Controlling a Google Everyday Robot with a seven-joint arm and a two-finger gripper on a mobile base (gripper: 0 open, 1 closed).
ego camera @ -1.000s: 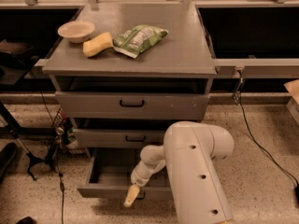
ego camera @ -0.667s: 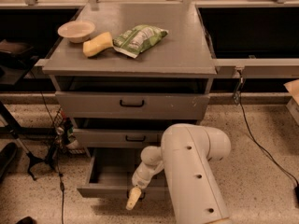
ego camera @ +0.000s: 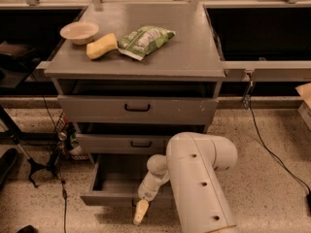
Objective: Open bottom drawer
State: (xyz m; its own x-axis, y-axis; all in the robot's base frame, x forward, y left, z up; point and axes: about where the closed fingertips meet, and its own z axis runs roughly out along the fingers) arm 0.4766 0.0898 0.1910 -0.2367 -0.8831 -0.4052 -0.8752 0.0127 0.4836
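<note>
The bottom drawer (ego camera: 114, 198) of the grey cabinet is pulled out toward me, showing its plain grey inside (ego camera: 121, 176). Its handle is hidden behind my arm. My gripper (ego camera: 140, 211) hangs at the drawer's front panel, near its middle, pointing down toward the floor. My white arm (ego camera: 199, 178) covers the drawer's right part. The middle drawer (ego camera: 121, 143) and the top drawer (ego camera: 137, 109) are shut, each with a black bar handle.
On the cabinet top (ego camera: 194, 47) lie a beige bowl (ego camera: 79, 32), a yellow sponge (ego camera: 101, 46) and a green chip bag (ego camera: 144, 40). Black stand legs and cables (ego camera: 43, 164) are on the floor at left. A cable (ego camera: 265, 144) runs along the floor at right.
The gripper has moved slightly toward me and down, and the bottom drawer has stayed where it was.
</note>
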